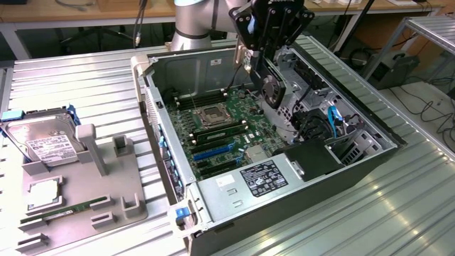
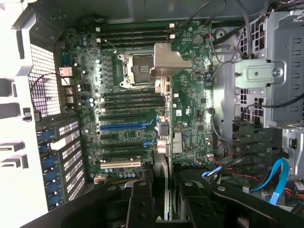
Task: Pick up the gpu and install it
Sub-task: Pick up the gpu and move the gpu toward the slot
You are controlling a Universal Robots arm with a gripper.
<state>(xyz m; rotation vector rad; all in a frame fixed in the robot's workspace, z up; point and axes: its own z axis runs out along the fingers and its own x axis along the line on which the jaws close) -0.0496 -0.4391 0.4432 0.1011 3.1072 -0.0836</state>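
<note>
My gripper is shut on the gpu, a black card with a round fan, held on edge above the open computer case. The card hangs over the motherboard, toward the drive-cage side, apart from the board. In the wrist view the gpu is seen edge-on, its silver bracket end over the area beside the CPU socket, and my gripper clamps it between two black fingers. Beside the card's edge, lower on the board, lies the blue expansion slot.
A grey fixture on the exterior view's left holds a hard drive, a CPU and a RAM stick. Inside the case sit the power supply, a drive cage and blue cables.
</note>
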